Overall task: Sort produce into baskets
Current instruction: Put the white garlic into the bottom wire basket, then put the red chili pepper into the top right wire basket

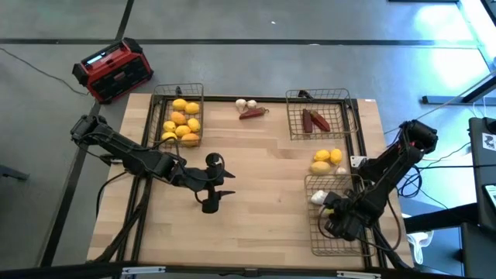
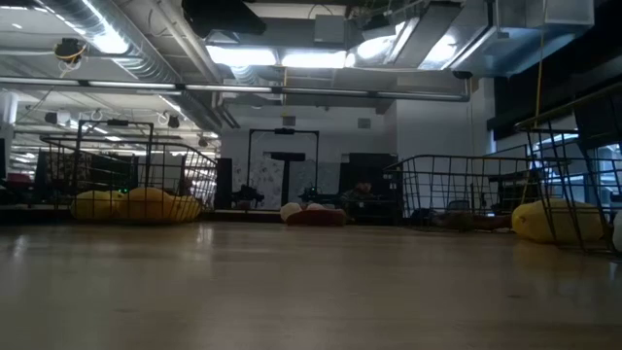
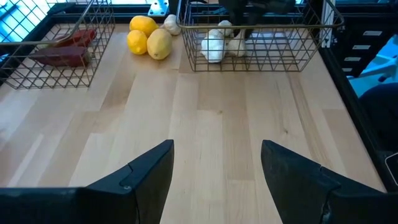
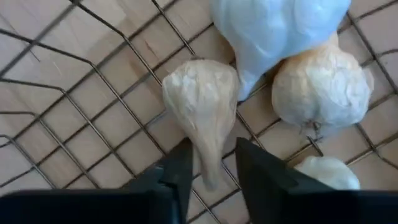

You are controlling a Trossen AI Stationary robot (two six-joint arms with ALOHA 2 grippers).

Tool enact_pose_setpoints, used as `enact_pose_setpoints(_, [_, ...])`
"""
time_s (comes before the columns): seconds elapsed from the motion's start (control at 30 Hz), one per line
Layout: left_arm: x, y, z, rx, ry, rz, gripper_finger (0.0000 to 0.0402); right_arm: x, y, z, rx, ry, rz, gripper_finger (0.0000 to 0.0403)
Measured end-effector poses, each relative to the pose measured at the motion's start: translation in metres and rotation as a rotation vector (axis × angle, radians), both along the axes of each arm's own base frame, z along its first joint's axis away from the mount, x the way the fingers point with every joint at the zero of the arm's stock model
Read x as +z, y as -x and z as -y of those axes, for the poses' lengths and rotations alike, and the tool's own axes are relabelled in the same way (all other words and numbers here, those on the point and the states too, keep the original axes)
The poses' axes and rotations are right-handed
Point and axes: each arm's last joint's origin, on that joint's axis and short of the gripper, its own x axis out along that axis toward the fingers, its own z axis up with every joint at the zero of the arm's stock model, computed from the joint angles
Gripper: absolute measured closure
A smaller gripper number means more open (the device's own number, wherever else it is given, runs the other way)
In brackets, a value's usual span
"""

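My right gripper (image 4: 211,165) hangs low inside the near-right basket (image 1: 319,232), its two fingers a little apart with the stem of a garlic bulb (image 4: 202,99) lying between them; whether they press on it I cannot tell. The bulb rests on the wire floor, just beside three more bulbs, one of them (image 4: 320,87) touching a large pale one (image 4: 273,25). My left gripper (image 3: 214,168) waits over bare wood near the middle of the table (image 1: 256,170), fingers wide apart and holding nothing. In the far-left basket (image 1: 178,93) sits a heap of yellow and orange lemons (image 1: 184,124). The far-right basket (image 1: 298,116) holds dark red pieces (image 1: 315,121). Three loose lemons (image 1: 327,160) lie on the table between the two right-hand baskets, and at the far edge two garlic bulbs (image 1: 246,103) lie beside one dark red piece (image 1: 253,113). A red-and-black box (image 1: 113,70) stands on the floor beyond the table's far-left corner.
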Motion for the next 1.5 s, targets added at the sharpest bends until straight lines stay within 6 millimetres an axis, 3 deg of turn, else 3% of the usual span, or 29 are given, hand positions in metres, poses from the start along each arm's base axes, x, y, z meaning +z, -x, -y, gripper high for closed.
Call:
enact_pose_setpoints(0.17, [0.000, 0.000, 0.000, -0.002, -0.004, 0.000, 0.0164, 0.008, -0.002, -0.002, 0.000, -0.080, -0.104, 0.0238])
enact_pose_setpoints(0.33, [0.000, 0.000, 0.000, -0.003, -0.003, 0.003, 0.0164, 0.044, -0.009, -0.001, 0.017, -0.116, -0.089, 0.0224])
enact_pose_setpoints(0.53, [0.001, 0.000, 0.000, -0.003, -0.002, 0.007, 0.0164, 0.098, -0.031, 0.009, 0.050, -0.108, 0.159, 0.0225])
enact_pose_setpoints(0.73, [0.001, 0.000, 0.000, -0.002, 0.000, 0.007, 0.0164, 0.130, -0.057, 0.023, 0.124, 0.121, 0.442, 0.0226])
enact_pose_setpoints(0.9, [0.001, -0.001, 0.000, 0.004, 0.011, 0.010, 0.0164, 0.139, -0.080, 0.040, 0.149, 0.354, 0.598, 0.0226])
enact_pose_setpoints(1.1, [0.001, -0.001, 0.000, 0.009, 0.020, 0.015, 0.0164, 0.144, -0.107, 0.071, 0.156, 0.451, 0.617, 0.0214])
enact_pose_setpoints(1.33, [0.000, -0.001, -0.001, 0.019, 0.027, 0.014, 0.0164, 0.138, -0.144, 0.108, 0.180, 0.489, 0.611, 0.0116])
enact_pose_setpoints(1.5, [0.001, -0.002, -0.001, 0.020, 0.032, 0.023, 0.0164, 0.127, -0.167, 0.132, 0.253, 0.628, 0.561, 0.0063])
